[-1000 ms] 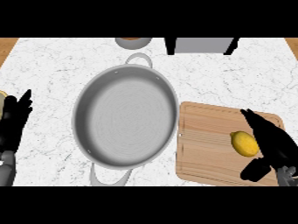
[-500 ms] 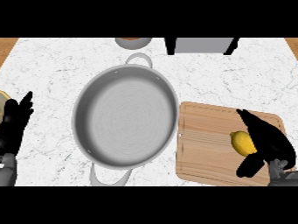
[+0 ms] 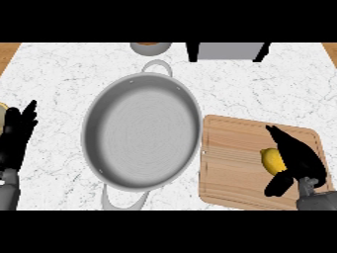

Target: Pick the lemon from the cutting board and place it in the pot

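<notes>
Marble desk below, my right hand open against the lemon's right side on the board, pot waiting left, left hand open, resting.

The pot looks like brushed grey metal with a dull sheen, ringed faintly inside. Right of the pot, the cutting board is pale, matt wood with fine grain. The counter beneath the pot is smooth white veined marble.
</notes>
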`<state>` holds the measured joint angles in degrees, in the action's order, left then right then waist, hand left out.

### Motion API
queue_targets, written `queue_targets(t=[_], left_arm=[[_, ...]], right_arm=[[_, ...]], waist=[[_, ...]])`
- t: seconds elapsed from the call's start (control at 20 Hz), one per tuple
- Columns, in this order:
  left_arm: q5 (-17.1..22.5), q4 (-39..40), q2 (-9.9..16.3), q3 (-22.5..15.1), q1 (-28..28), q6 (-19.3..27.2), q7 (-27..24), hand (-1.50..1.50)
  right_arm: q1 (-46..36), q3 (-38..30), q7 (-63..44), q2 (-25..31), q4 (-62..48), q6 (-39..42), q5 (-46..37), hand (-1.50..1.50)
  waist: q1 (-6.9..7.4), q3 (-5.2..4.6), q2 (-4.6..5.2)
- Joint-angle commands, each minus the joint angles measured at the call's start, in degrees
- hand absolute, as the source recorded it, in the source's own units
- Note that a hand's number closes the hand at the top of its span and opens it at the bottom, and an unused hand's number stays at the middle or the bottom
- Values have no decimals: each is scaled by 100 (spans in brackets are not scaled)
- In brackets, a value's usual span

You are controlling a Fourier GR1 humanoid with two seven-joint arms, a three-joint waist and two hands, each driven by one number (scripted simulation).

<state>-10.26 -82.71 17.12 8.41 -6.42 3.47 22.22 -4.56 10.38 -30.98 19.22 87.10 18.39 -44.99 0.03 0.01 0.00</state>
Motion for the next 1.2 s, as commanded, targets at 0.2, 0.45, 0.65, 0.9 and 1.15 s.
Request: queue_targets(t=[0.2, 0.45, 0.65, 0.9, 1.15], left_arm=[[10, -452, -17, 188, 274, -258, 187, 0], [-134, 403, -60, 216, -145, -158, -272, 0], [-215, 196, -98, 209, -229, -100, 48, 0], [-258, 56, -269, 142, -280, -29, 143, 0], [-453, -77, -323, 49, 8, 7, 31, 0]], right_arm=[[-57, -269, -127, -176, 217, 567, -100, 150], [-151, -147, 896, -50, -406, -421, -648, 150], [-247, -172, 1252, 12, -773, -813, -1021, 150], [64, -32, 1037, -108, 100, -826, -1296, 150], [906, 89, 1123, 177, 1479, -274, -1205, 150]], waist=[[2, -2, -5], [-16, -2, 3], [-5, -1, 2], [-24, -2, -3], [-70, -5, -16]])
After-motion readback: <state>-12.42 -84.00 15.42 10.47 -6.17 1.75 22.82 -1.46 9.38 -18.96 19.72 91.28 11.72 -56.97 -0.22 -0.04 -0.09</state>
